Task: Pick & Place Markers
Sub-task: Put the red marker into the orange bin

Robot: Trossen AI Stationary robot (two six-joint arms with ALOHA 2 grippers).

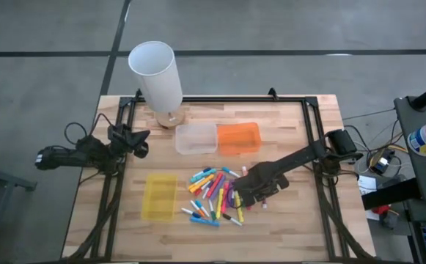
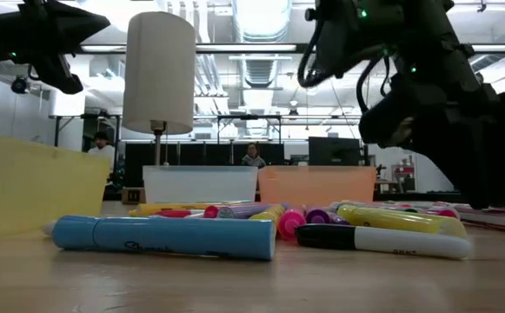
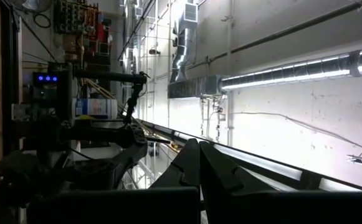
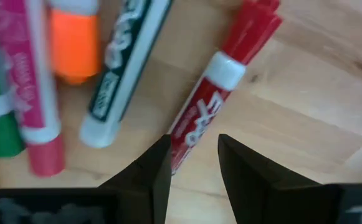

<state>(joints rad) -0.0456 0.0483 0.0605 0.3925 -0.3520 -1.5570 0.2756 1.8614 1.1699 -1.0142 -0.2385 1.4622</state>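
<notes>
Closest to your right wrist camera, the right gripper (image 4: 193, 155) hangs with its fingers slightly spread astride the red marker (image 4: 221, 93), evidently lined up to pinch it across its width. Its long axis runs from 7 to 1 o'clock (cap toward 1). It lies at the 3 o'clock edge of the markers (image 1: 214, 194), mid-table. Your left gripper (image 3: 199, 163), fingers pressed together, waits at the table's 9 o'clock edge.

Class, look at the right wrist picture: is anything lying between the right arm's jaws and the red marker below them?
Nothing visible does. The right gripper hangs open directly over the red marker, which lies alone on bare wood. The nearest neighbour, a green-labelled marker, lies beside it, apart. The left gripper waits shut at the table's left edge.
</notes>
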